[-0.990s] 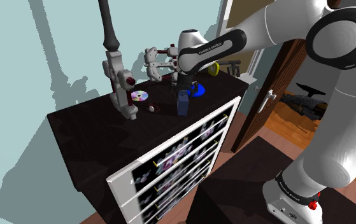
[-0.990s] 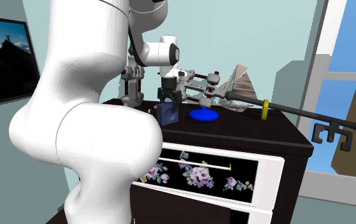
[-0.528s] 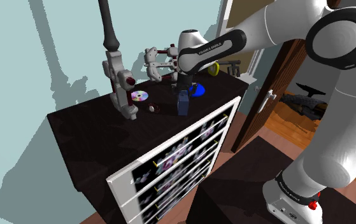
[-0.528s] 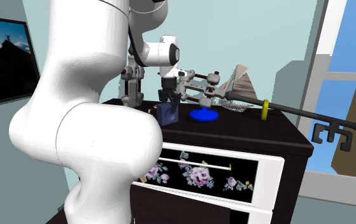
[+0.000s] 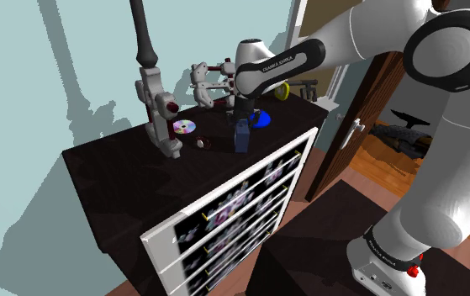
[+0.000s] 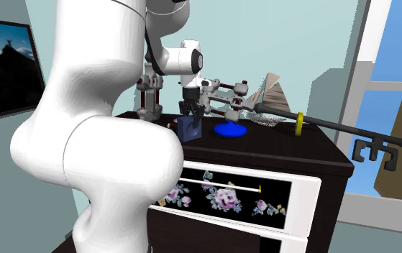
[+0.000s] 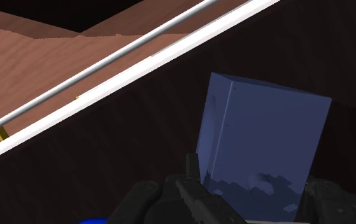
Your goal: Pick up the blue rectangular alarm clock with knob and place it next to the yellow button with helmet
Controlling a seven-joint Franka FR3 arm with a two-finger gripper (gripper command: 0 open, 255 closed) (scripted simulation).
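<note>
Lowered a touch, tool (image 5: 240, 120) is set over the blue clock (image 5: 241, 137) on the dark dresser (image 5: 115, 168), clamping cannot be told, yellow button (image 5: 284, 90) well apart.

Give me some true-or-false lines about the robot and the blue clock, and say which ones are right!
The blue clock stands on the dark dresser. True.
The gripper is far from the clock. False: it is right over the clock.
The yellow button touches the clock. False: it sits apart, further along the dresser top.
The drawer fronts show flowers. True.
The shiny disc lies on the floor. False: it lies on the dresser.
</note>
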